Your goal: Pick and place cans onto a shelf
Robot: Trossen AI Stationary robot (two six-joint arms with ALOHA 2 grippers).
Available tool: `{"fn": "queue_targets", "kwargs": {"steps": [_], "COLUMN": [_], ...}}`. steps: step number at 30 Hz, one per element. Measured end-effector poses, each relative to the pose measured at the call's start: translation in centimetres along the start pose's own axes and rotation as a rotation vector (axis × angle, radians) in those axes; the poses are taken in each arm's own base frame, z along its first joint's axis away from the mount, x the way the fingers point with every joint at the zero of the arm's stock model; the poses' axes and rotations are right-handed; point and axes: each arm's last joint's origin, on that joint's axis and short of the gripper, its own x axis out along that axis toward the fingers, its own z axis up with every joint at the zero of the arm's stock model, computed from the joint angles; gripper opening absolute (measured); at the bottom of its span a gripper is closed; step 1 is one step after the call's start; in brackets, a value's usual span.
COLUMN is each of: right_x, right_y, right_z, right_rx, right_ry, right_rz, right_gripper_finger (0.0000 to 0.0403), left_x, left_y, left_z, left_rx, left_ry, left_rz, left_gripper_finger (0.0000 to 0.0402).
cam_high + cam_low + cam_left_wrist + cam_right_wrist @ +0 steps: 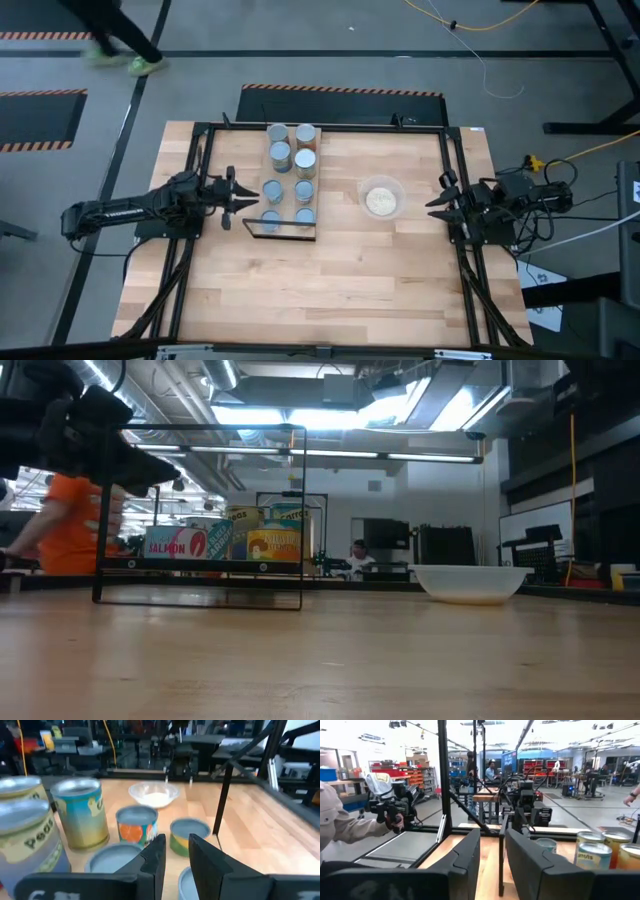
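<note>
On the wooden table (330,290), left of the middle: the shelf (285,236), a light board with a thin black frame. Eight cans (305,160) upright in two rows of four along it, with silver or light-blue tops, close together. The farthest two stand on the board too. Just to the right of the cans, apart from them, a clear bowl (381,198) with beige contents. Left gripper (247,196) raised at the left side of the shelf, just beside the third can of the left row (272,190), not touching it. Fingers only a little apart, a narrow gap, nothing between them; in the left wrist view, several cans near in front of the tips. Right gripper (432,207) at the right edge of the table, well apart from the cans and right of the bowl, fingers also slightly parted and holding nothing.
</note>
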Motion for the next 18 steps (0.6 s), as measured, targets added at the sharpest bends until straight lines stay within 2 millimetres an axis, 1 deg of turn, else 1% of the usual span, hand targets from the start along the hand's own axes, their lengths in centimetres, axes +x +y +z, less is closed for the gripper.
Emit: {"fn": "queue_targets", "kwargs": {"steps": [6, 10, 14, 18], "right_x": [0.2, 0.5, 1.0, 1.5], "right_y": [0.0, 0.0, 0.0, -0.2], "right_z": [-1.0, -1.6, -3.0, -5.0], "right_rx": [0.011, 0.009, 0.002, 0.005], "right_ry": [0.030, 0.033, 0.026, 0.014], "right_rz": [0.013, 0.010, 0.005, -0.067], "right_gripper_finger": [0.0099, 0.0099, 0.0099, 0.0099], "left_x": [0.0, 0.0, 0.0, 0.0], "left_y": [0.1, 0.0, 0.0, 0.0], "left_z": [-0.7, -0.8, -0.8, -0.8], "left_rx": [-0.034, -0.047, -0.046, -0.045], "left_ry": [0.075, 0.078, 0.078, 0.079], "left_rz": [0.028, 0.025, 0.024, 0.024], "left_gripper_finger": [0.0078, 0.0078, 0.0078, 0.0078]}}
